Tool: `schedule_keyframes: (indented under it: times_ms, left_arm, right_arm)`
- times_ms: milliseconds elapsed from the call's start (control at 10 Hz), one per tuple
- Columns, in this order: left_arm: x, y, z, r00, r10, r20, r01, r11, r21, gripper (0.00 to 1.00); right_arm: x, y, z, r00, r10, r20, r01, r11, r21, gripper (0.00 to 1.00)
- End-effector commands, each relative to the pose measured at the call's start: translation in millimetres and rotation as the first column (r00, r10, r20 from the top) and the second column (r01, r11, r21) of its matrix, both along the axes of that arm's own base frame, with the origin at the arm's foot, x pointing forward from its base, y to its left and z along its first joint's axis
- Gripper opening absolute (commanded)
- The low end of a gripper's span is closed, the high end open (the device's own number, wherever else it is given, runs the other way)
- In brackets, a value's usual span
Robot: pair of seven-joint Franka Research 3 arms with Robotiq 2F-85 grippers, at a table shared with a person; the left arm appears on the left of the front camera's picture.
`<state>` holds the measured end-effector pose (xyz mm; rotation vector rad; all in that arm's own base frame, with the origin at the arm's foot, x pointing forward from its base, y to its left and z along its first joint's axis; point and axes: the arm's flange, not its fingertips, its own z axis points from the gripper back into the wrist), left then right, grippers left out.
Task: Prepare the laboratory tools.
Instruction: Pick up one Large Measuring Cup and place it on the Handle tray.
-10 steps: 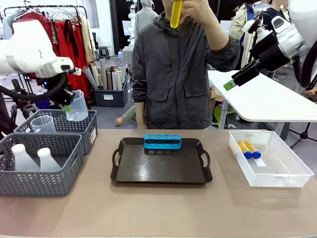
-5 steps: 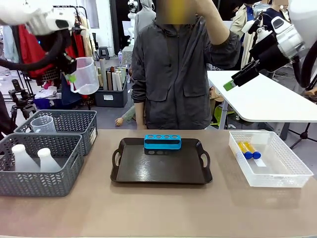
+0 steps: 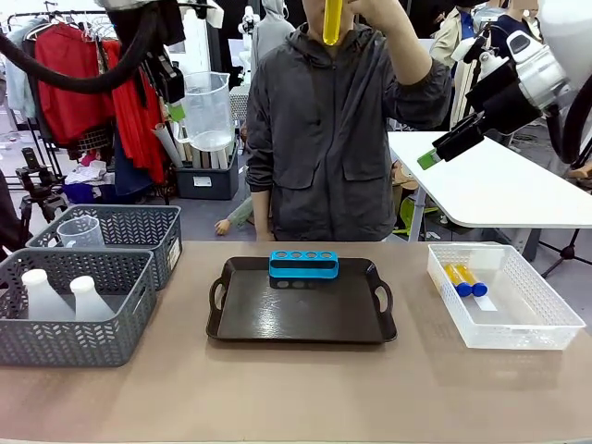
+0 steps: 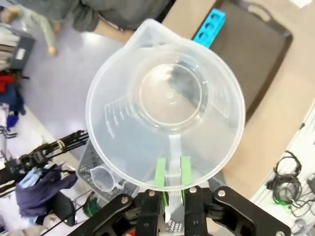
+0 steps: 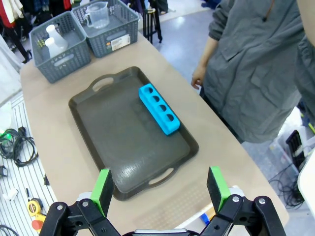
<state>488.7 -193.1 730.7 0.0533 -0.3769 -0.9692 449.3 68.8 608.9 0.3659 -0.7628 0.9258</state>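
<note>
Left hand (image 3: 176, 109) is clamped on the handle of the clear measuring beaker (image 3: 208, 111). Front view: both are up in the air at 11 o'clock, well above the counter (image 3: 296, 388), beaker upright. Right hand (image 3: 430, 157) hangs high at 2 o'clock with nothing in it. Black tray (image 3: 305, 314) sits mid-counter, blue tube rack (image 3: 303, 265) on its 12 o'clock edge. White crate (image 3: 555, 324) at 3 o'clock, two test tubes (image 3: 462, 279) lying in it, yellow fill, blue caps. Person's hand (image 3: 365, 11) holds a yellow tube (image 3: 329, 23) upright at 12 o'clock, high above the tube rack. At 9 o'clock, near basket (image 3: 74, 338) holds two conical flasks (image 3: 42, 294); far basket (image 3: 139, 227) holds a second beaker (image 3: 80, 231). Left wrist view: left hand (image 4: 170, 177) has its green pads pinched on the handle, measuring beaker (image 4: 167, 98) seen mouth-on. Tube rack (image 4: 209, 27) and tray (image 4: 256, 54) lie far below at 1 o'clock, second beaker (image 4: 103, 177) at 7 o'clock. Right wrist view: right hand (image 5: 160, 189) has its jaws wide apart, gripping nothing. Tray (image 5: 123, 142) is below it, tube rack (image 5: 158, 108) on the tray's side nearest the person (image 5: 256, 73). At 11 o'clock, near basket (image 5: 64, 54) with conical flasks (image 5: 53, 37), far basket (image 5: 120, 22) with second beaker (image 5: 97, 14).
</note>
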Motion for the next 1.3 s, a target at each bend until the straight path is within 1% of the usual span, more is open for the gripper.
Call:
schedule_keyframes:
  times_ms: [0,200,300,400,500,700,1000,1100,1200]
  left_arm:
    - [-2,4,0,1.0,0.018,0.01,-0.018,1.0,-0.002,0.0]
    - [-2,4,0,1.0,0.018,0.01,-0.018,1.0,-0.002,0.0]
    - [2,0,-2,1.0,0.002,-0.003,-0.002,1.0,0.0,0.0]
    - [18,-15,-39,0.995,-0.055,-0.081,0.057,0.998,0.023,0.0]
    - [23,-27,-53,0.991,-0.077,-0.112,0.083,0.995,0.05,0.0]
    - [28,-46,-73,0.98,-0.134,-0.148,0.144,0.988,0.058,0.0]
    - [36,-84,-126,0.931,-0.229,-0.285,0.254,0.966,0.051,0.0]
    - [36,-96,-141,0.909,-0.259,-0.327,0.29,0.956,0.051,0.0]
    - [36,-101,-145,0.904,-0.268,-0.334,0.301,0.952,0.049,0.0]
  right_arm:
    - [1,0,2,1.0,0.005,-0.001,-0.005,0.999,0.034,1.0]
    - [1,0,2,1.0,0.005,-0.001,-0.005,0.999,0.034,1.0]
    - [1,0,2,1.0,0.005,-0.001,-0.005,0.999,0.034,1.0]
    - [1,0,2,1.0,0.005,-0.001,-0.005,0.999,0.034,1.0]
    - [1,0,2,1.0,0.005,-0.001,-0.005,0.999,0.034,1.0]
    - [1,0,2,1.0,0.005,-0.001,-0.005,0.999,0.034,1.0]
    - [1,0,2,1.0,0.005,-0.001,-0.005,0.999,0.034,1.0]
    - [1,0,2,1.0,0.005,-0.001,-0.005,0.999,0.034,1.0]
    - [1,0,2,1.0,0.005,-0.001,-0.005,0.999,0.034,1.0]
